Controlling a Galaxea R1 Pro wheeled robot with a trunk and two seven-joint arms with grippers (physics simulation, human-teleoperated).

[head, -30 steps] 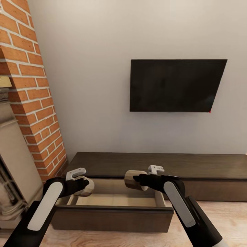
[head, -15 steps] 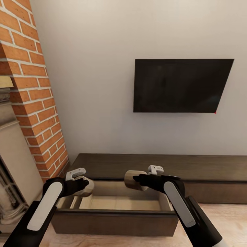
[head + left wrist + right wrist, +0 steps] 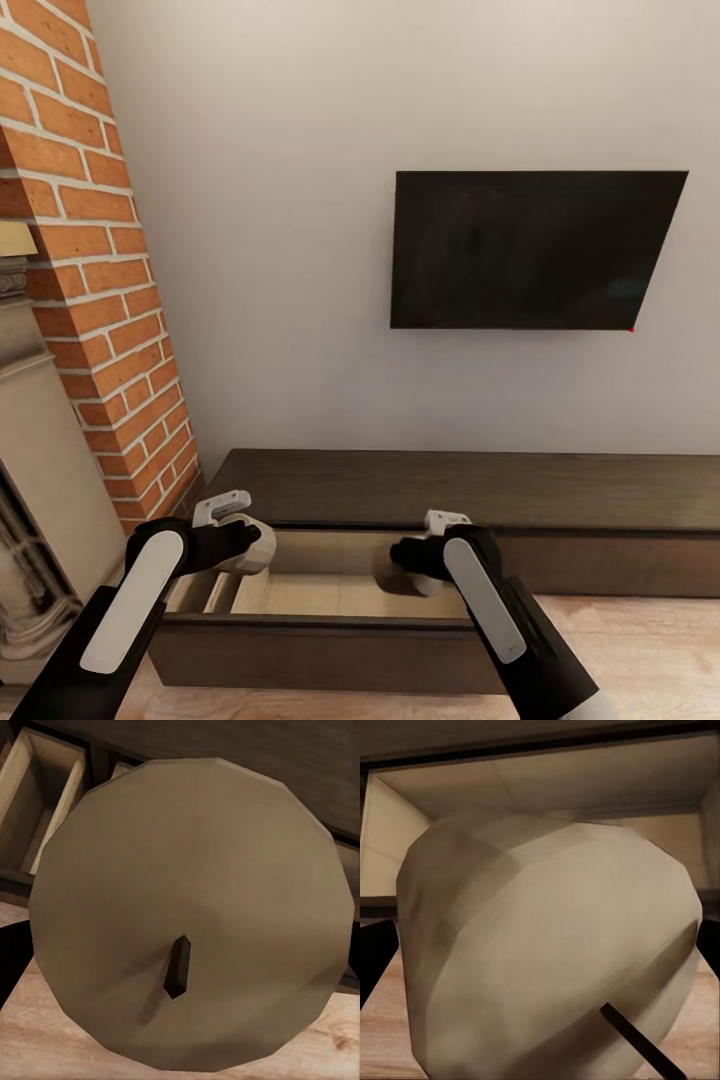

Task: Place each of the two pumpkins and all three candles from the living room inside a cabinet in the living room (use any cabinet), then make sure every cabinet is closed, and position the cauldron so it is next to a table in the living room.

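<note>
Both black-and-white arms reach forward from the frame's bottom; left gripper (image 3: 243, 537) and right gripper (image 3: 408, 562) each clamp something.

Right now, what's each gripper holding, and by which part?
Left gripper: a stubby grey-beige cylinder candle, held by its side. Right gripper: another grey-beige candle, over the open drawer; contact part hidden.

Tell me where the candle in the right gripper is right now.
In the head view, the candle sits in the right gripper, above the open cabinet drawer at its right half, below the wall-mounted TV.
</note>
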